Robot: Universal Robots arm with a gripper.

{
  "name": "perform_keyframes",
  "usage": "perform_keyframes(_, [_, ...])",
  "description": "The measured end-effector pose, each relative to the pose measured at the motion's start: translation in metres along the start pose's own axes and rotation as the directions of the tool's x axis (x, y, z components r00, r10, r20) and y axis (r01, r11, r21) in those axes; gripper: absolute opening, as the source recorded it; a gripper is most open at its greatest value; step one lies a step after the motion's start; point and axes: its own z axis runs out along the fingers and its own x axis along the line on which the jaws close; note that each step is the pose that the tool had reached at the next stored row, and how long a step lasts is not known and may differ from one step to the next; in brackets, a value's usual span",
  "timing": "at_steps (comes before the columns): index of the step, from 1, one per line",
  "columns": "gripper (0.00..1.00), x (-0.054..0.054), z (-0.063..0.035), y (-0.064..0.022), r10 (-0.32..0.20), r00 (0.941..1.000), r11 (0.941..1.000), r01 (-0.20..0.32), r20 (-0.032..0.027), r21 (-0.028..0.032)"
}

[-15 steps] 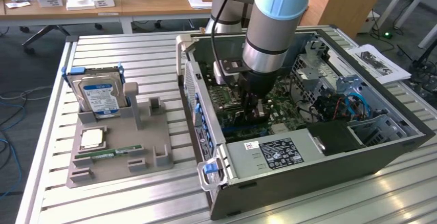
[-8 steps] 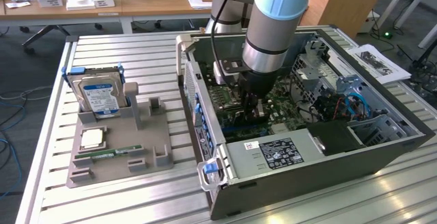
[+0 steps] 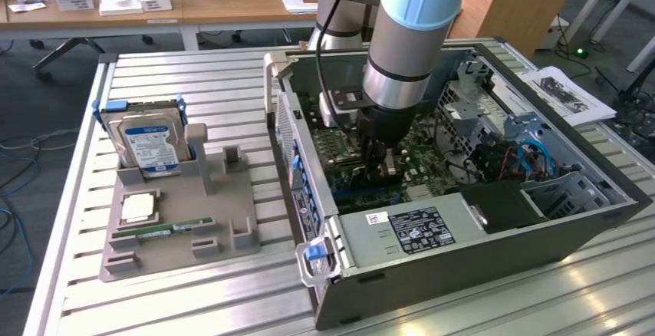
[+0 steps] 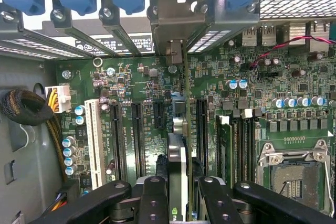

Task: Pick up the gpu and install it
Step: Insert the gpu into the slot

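Note:
The gpu (image 4: pixel 177 153) shows edge-on in the wrist view as a thin card with a pale metal edge. It stands upright between my fingers (image 4: pixel 155 198) and runs toward the rear slot bracket (image 4: pixel 174 51) of the case. My gripper (image 4: pixel 177 200) is shut on it, just above the green motherboard (image 4: pixel 131 77) and in line with the long black expansion slots (image 4: pixel 137 129). Whether the card's edge sits in a slot is hidden. In the exterior view the gripper (image 3: pixel 381 163) reaches down into the open computer case (image 3: pixel 461 252), over the motherboard (image 3: pixel 419 156).
A grey parts holder (image 3: pixel 220 205) at the exterior view's left carries a silver hard drive with a blue label (image 3: pixel 149 140), a processor chip (image 3: pixel 138 207) and a green memory stick (image 3: pixel 169 228). Inside the case are the power supply (image 3: pixel 409 228), drive cage (image 3: pixel 573 194), blue cables (image 3: pixel 527 152) and CPU socket (image 4: pixel 291 174).

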Motion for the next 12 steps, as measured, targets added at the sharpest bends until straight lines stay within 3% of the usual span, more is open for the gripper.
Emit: perform_keyframes(12, [0.27,-0.0001,-0.0011,0.0001,0.000,1.0000,1.0000,0.000,0.0002,0.0000])
